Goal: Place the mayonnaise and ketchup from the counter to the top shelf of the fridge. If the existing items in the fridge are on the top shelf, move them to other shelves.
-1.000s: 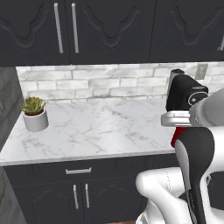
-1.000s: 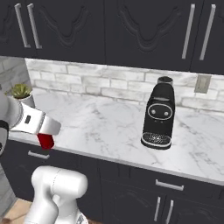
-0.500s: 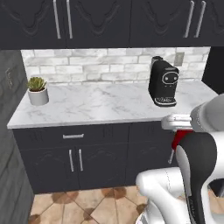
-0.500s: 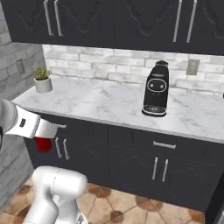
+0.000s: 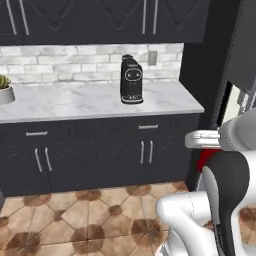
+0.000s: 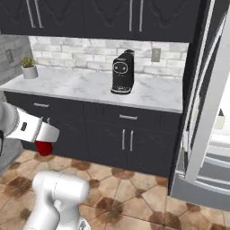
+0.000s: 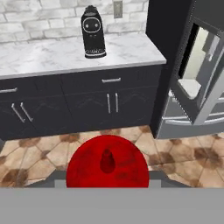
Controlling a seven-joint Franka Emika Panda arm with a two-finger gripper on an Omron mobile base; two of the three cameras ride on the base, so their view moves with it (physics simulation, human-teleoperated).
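Observation:
My gripper [image 7: 107, 177] is shut on the ketchup [image 7: 107, 161], a small red bottle seen cap-end on in the hand view. The bottle hangs under the white hand as a red patch [image 5: 206, 158] at the right of the left base view, and as one [image 6: 44, 147] at the left of the right base view. It is held over the tiled floor, well off the counter [image 6: 85, 87]. The fridge [image 6: 211, 112] stands to the right with its door open, and a pale shelf board [image 7: 191, 86] shows inside. The mayonnaise, the top shelf and the existing items are out of view.
A black coffee machine [image 5: 131, 80] stands on the counter near its right end. A potted plant [image 6: 29, 68] sits at the far left. Dark cabinet fronts with silver handles [image 7: 111, 103] run below, and brown tiled floor [image 5: 90, 210] lies between me and them.
The whole picture has shifted: the base backed away from the counter and turned right, which brought the floor and the fridge into view. The ketchup stays in the gripper.

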